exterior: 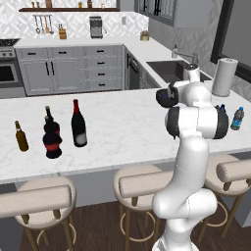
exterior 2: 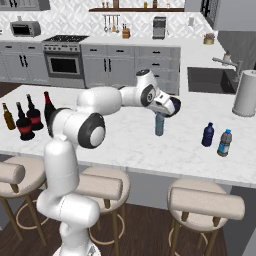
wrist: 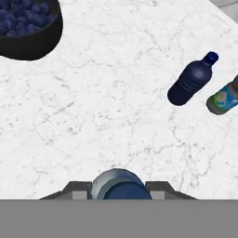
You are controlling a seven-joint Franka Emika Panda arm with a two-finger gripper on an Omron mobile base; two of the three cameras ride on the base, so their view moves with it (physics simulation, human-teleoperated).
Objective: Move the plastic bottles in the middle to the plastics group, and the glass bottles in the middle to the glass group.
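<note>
Clearly the gripper [exterior 2: 161,113] pinches the light-blue plastic bottle [exterior 2: 159,125] at its cap, upright above the desk [exterior 2: 125,140], left of the plastics group [exterior 2: 216,137]. Probably light, slick, easily squashed; holding near the stiff neck seems wisest.

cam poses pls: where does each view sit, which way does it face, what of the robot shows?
Left base view: behind-left, facing the counter; arm at right.
Right base view: behind-right; gripper on light-blue bottle.
Hand view: looks down; fingertips flank its cap.
Shared: dark-blue bottle, right base and hand views.
</note>
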